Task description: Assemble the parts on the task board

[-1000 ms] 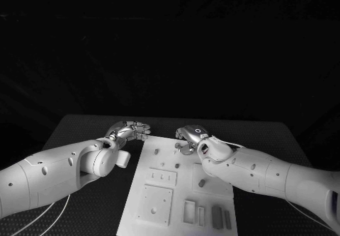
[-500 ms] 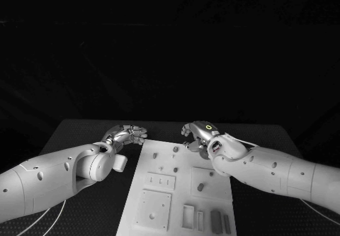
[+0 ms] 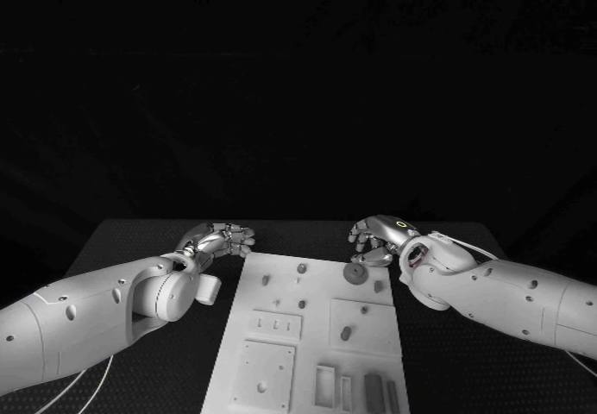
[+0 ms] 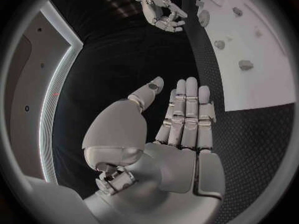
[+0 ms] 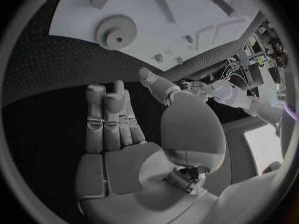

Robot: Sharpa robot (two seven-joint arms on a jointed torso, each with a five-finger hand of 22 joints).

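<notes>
The white task board lies lengthwise in the middle of the black table. A toothed gear lies flat near its far right corner, also seen as the gear and gear. Small pegs stand in the board, and dark blocks sit in slots at its near end. My left hand hovers off the board's far left corner; the left hand has straight fingers and holds nothing. My right hand is just beyond the gear, off the far right corner; the right hand is partly curled and empty.
Raised square plates and a small plate with slits sit on the board's near left part. Black mat stretches to both sides of the board, with the table's far edge just behind the hands.
My right hand has moved right, off the board's far end, and the gear now lies uncovered on the board. The left hand stayed in place.
</notes>
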